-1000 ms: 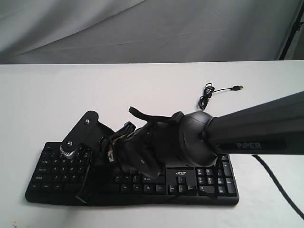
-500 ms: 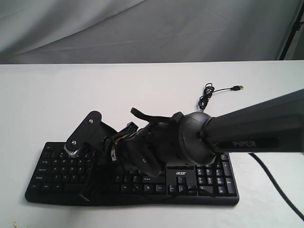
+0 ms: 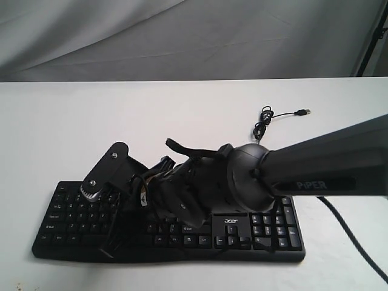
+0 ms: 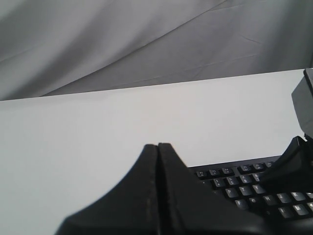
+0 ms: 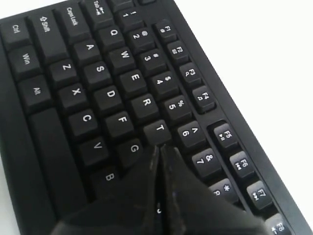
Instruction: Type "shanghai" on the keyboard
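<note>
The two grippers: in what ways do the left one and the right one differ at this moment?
The left gripper is off the keyboard, with bare table ahead; the right gripper is over its letter keys, tip near T and G. The left gripper points nearly level, the right gripper aims down. Both are black and shut.

You had soft, even light: the white tabletop glowed almost overexposed and shadows were faint. The right pincer sat blurred up close (the keyboard legends beyond it read sharp); the left wrist view looked hazy.
</note>
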